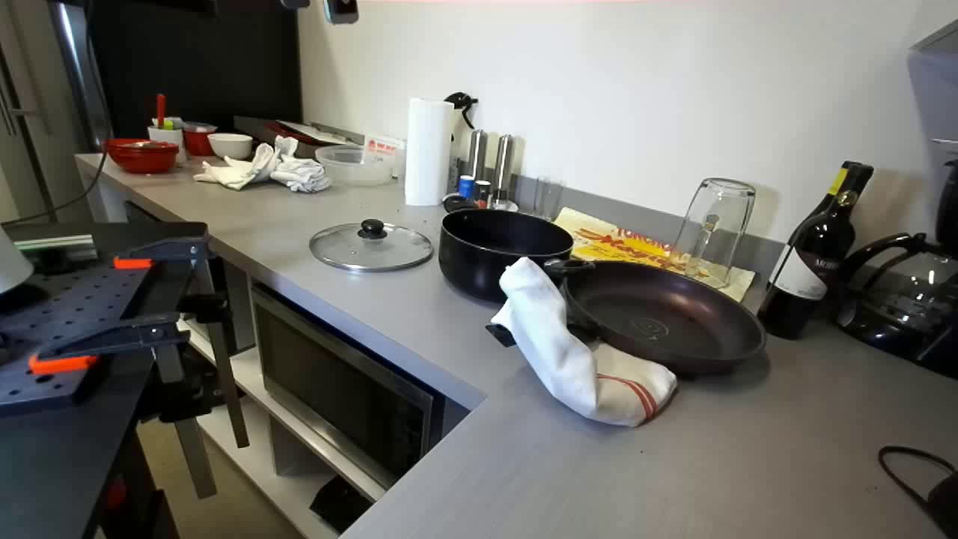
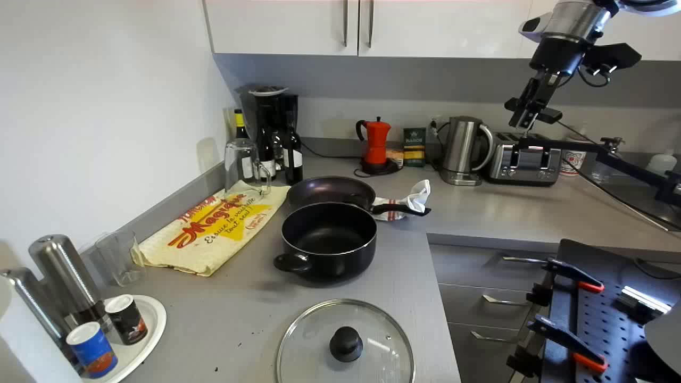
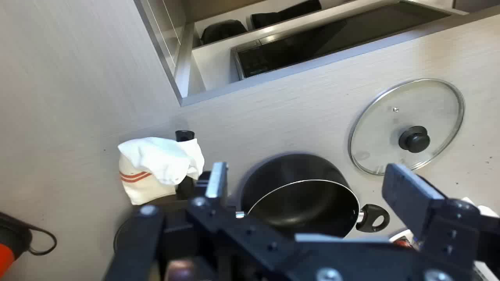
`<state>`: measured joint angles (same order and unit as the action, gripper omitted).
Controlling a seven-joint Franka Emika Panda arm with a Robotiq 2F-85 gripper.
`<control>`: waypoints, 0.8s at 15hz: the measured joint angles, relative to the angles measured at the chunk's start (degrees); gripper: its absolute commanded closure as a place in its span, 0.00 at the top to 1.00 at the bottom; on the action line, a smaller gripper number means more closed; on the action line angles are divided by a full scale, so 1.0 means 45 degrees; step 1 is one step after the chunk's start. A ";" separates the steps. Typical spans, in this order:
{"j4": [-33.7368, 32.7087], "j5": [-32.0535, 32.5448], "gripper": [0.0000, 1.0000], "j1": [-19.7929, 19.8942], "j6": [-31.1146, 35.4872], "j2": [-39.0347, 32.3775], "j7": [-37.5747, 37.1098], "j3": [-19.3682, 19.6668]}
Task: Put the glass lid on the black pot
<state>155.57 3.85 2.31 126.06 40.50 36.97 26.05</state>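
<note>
The glass lid lies flat on the counter, black knob up, beside the black pot. In an exterior view the lid is cut off by the bottom edge, with the pot just behind it. The pot is upright, uncovered and looks empty. In the wrist view the lid is at the right and the pot in the middle, partly hidden by the gripper. The gripper's fingers are wide apart with nothing between them. In an exterior view the gripper hangs high above the counter, away from lid and pot.
A frying pan stands against the pot, with a white cloth over its handle. A glass mug, wine bottle, yellow towel, shaker plate and paper roll stand along the wall.
</note>
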 measured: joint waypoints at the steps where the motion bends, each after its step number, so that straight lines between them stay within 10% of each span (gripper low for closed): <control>1: 0.0000 0.0000 1.00 0.0000 0.0000 0.0000 0.0000 0.0000; 12: 0.0075 -0.0088 1.00 0.0093 0.0035 -0.0201 -0.0008 -0.0470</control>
<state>155.91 3.45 2.72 126.22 39.60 36.93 23.94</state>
